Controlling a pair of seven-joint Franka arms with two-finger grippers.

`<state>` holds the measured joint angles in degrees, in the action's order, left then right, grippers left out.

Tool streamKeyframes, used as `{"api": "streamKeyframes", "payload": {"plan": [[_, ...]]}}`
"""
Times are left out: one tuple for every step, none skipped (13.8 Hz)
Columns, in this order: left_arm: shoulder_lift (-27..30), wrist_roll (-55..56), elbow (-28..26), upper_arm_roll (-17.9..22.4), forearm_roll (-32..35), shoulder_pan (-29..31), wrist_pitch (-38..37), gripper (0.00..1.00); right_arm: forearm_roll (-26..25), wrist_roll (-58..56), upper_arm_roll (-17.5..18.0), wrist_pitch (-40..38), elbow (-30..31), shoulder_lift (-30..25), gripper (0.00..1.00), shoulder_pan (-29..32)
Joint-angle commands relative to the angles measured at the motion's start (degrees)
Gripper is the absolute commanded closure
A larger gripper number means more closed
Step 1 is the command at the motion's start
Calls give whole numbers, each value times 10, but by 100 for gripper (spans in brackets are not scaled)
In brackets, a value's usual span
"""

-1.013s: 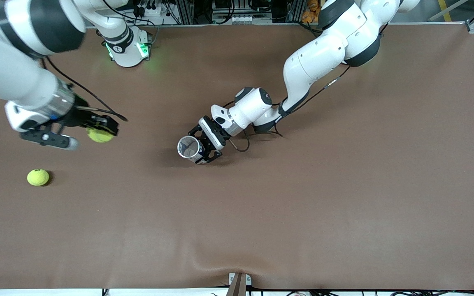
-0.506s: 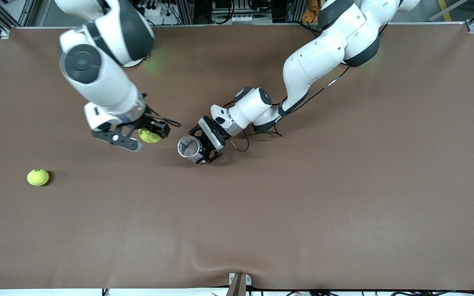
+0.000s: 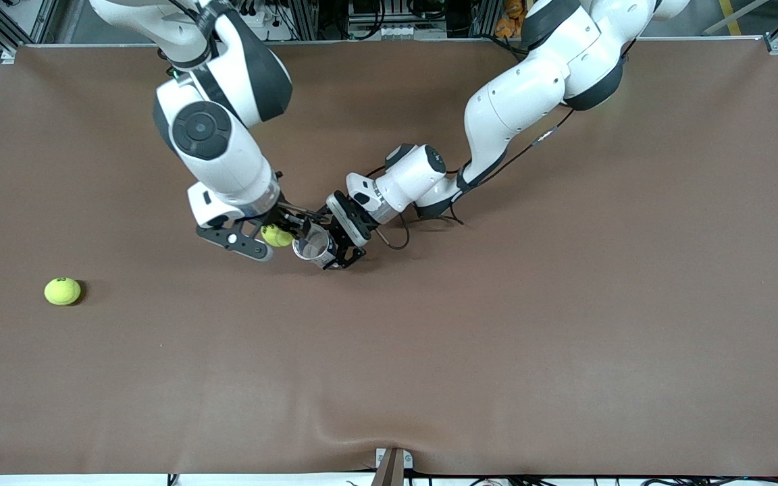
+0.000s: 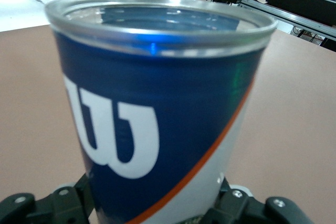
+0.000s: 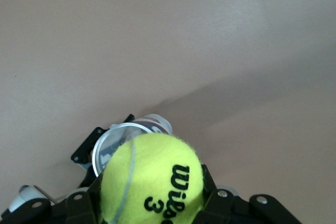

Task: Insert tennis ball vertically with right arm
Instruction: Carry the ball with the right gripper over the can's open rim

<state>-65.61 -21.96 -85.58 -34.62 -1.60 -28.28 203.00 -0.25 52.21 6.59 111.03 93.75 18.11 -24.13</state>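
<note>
The right gripper [image 3: 278, 235] is clenched on a tennis ball [image 3: 275, 235], held in the air just beside the open mouth of the can [image 3: 313, 245], toward the right arm's end of the table. In the right wrist view the ball [image 5: 152, 178] sits between the fingers [image 5: 215, 203] with its black "Wilson 3" print facing the camera, and the can's round rim [image 5: 122, 141] shows just past the ball, only partly under it.

The left gripper [image 3: 340, 237] grasps the can around its body near the middle of the table. The can is held tilted, long axis leaning, mouth angled up toward the ball in the right gripper. In the left wrist view its blue wall [image 4: 157, 124] with a white W logo and an orange stripe fills the picture, clear rim at the top, with the fingers [image 4: 47, 205] at either side of its lower part.

A second ball [image 3: 62, 291] lies on the brown table [image 3: 497, 351], well apart from the can, toward the right arm's end and nearer the front camera
</note>
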Motion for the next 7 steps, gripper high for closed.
{"api": "streamKeyframes", "payload": {"plan": [[-8,3,13,4,-10,-10,6,19,-12,24,-5,13,-11,14,100,-8],[-8,3,13,5,-10,-10,6,21,-12,25,-5,16,-10,17,100,-12],[-8,3,13,5,-10,-10,6,22,-12,25,-5,18,-10,24,100,-13],[-8,3,13,5,-10,-11,6,22,-12,25,-5,26,-11,32,100,-16],[-8,3,13,5,-10,-11,6,22,-12,25,-5,36,-10,39,100,-21],[-8,3,13,5,-10,-11,6,22,-12,25,-5,41,-11,46,100,-26],[-8,3,13,5,-10,-11,6,22,-11,25,-5,46,-11,48,100,-28]]}}
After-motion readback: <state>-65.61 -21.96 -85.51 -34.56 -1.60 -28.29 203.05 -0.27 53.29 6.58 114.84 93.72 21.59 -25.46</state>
